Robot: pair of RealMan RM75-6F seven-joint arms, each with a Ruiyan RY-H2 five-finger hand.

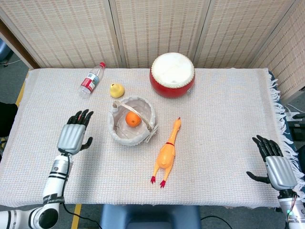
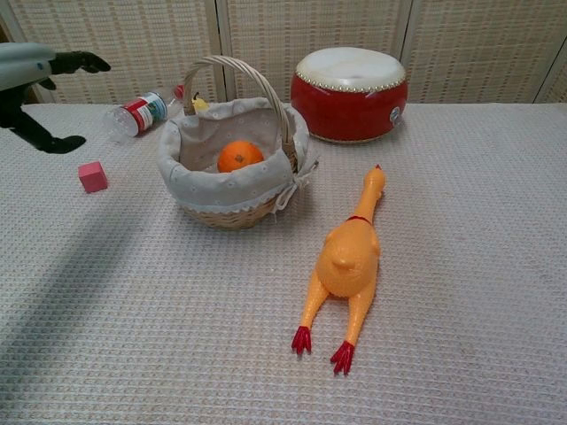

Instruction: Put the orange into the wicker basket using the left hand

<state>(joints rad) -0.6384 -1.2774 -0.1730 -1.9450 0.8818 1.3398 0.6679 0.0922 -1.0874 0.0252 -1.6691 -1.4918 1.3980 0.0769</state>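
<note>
Pink cube (image 2: 92, 176) (chest view only) beside basket (image 2: 232, 208).

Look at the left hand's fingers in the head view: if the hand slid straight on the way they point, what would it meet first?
Probably the water bottle. The left hand is open, fingers aimed up the table and slightly right, toward the bottle. The hand's height is unclear, so it might pass over.
</note>
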